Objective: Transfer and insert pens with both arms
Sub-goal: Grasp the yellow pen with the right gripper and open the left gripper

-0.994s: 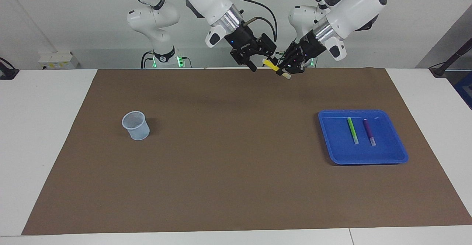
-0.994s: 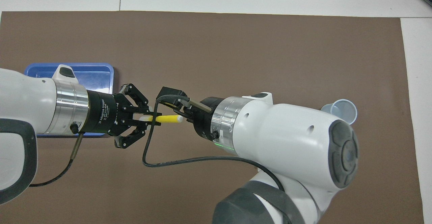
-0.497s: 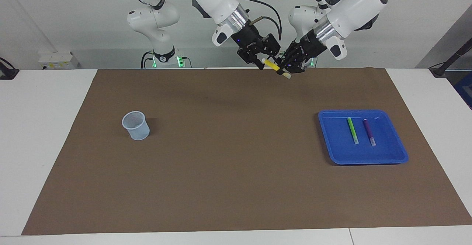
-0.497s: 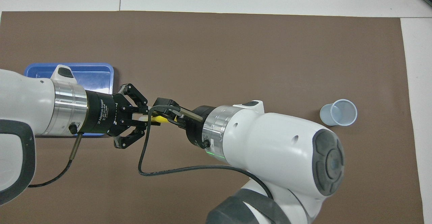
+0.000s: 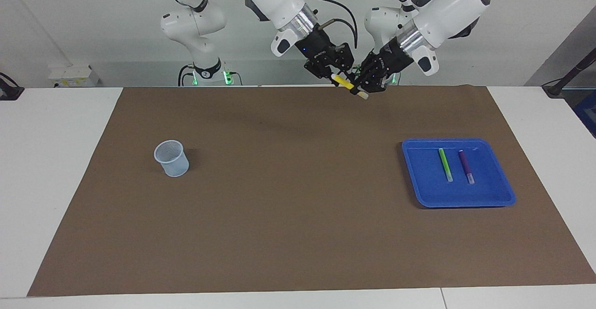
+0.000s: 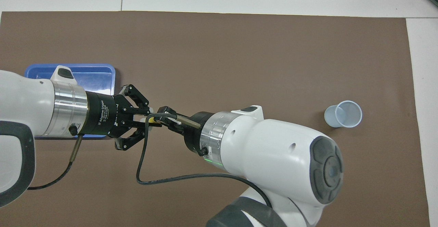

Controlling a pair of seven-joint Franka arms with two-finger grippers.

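Observation:
The yellow pen [image 5: 345, 83] hangs slantwise in the air over the brown mat [image 5: 298, 197], between the two hands. My left gripper [image 5: 361, 88] is shut on its pale lower end. My right gripper [image 5: 336, 75] has come up to the pen's upper end and stands around it; whether it grips is unclear. In the overhead view only a yellow sliver of the pen [image 6: 153, 120] shows between the left gripper [image 6: 150, 120] and the right gripper [image 6: 164, 117]. The green pen [image 5: 445, 164] and the purple pen [image 5: 466, 166] lie side by side in the blue tray [image 5: 419, 178].
A pale translucent cup [image 5: 172, 158] stands upright on the mat toward the right arm's end, also seen from above as the cup [image 6: 343, 114]. The left arm covers most of the blue tray [image 6: 92, 73] from overhead. A black cable loops under the right wrist.
The right gripper has moved in along the yellow pen toward the left gripper and has narrowed around its upper end. The left gripper has kept its hold and barely moved.

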